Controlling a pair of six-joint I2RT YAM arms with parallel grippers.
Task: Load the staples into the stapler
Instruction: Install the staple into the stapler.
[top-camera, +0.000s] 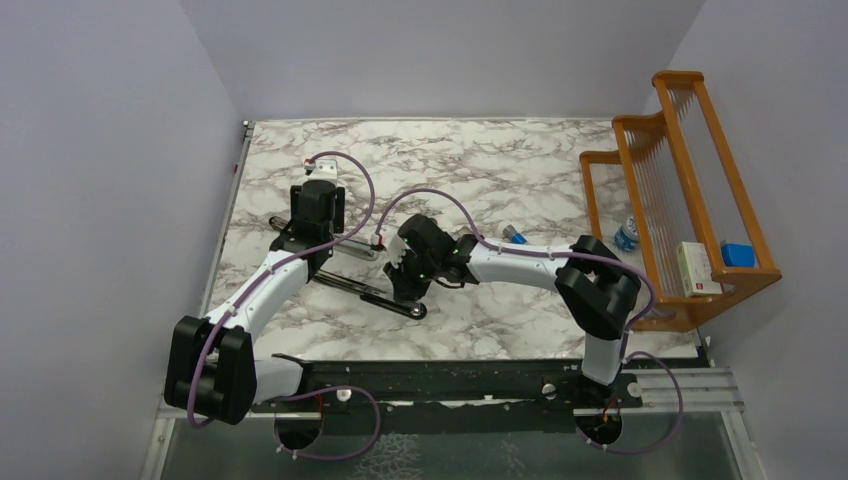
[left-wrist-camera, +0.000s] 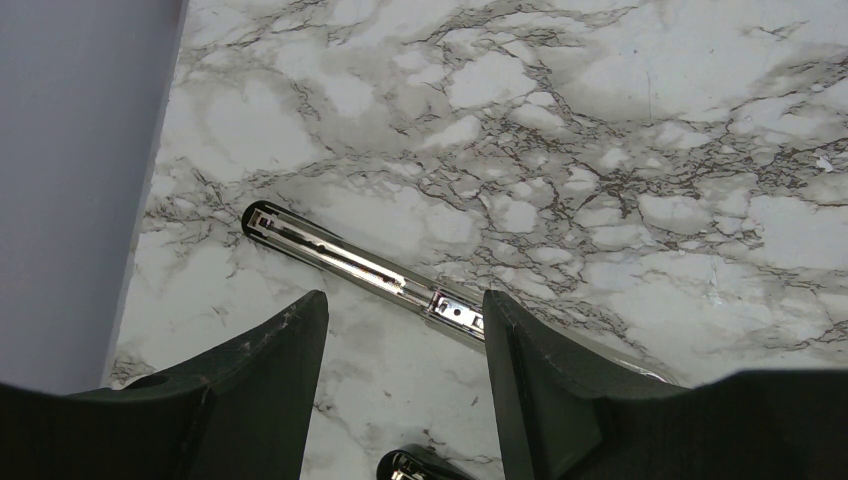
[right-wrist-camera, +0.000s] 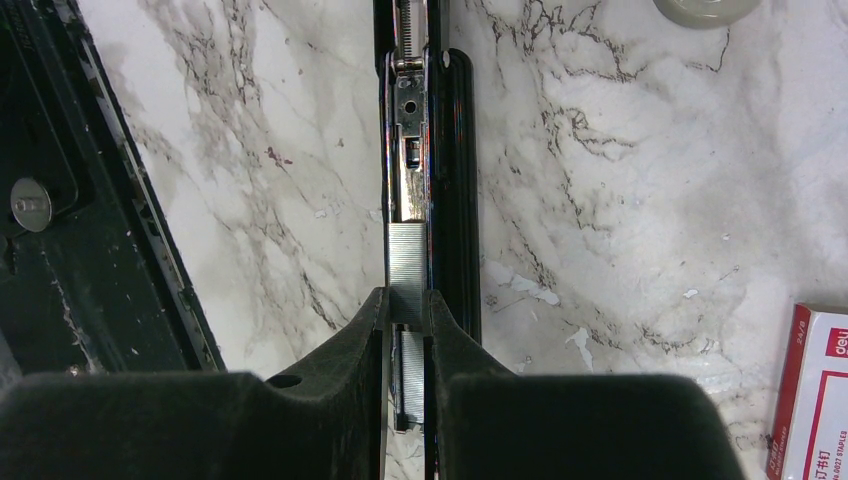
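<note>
The stapler (top-camera: 365, 290) lies opened out flat on the marble table. Its black base and chrome magazine channel (right-wrist-camera: 405, 150) run straight away from the right wrist camera. My right gripper (right-wrist-camera: 405, 305) is shut on a grey strip of staples (right-wrist-camera: 406, 255), holding it in line just over the channel. A second strip (right-wrist-camera: 408, 375) shows lower down between the fingers. My left gripper (left-wrist-camera: 400, 325) is open above a second, separate stapler. Its right finger (left-wrist-camera: 520, 350) overlaps that stapler, and I cannot tell if they touch.
A white-and-red staple box (right-wrist-camera: 815, 390) lies on the table right of my right gripper. A pale round object (right-wrist-camera: 705, 8) sits beyond it. A wooden rack (top-camera: 690, 200) stands at the right edge, with a small blue-and-white cylinder (top-camera: 515, 236) nearby. The grey wall (left-wrist-camera: 70, 180) is close on the left.
</note>
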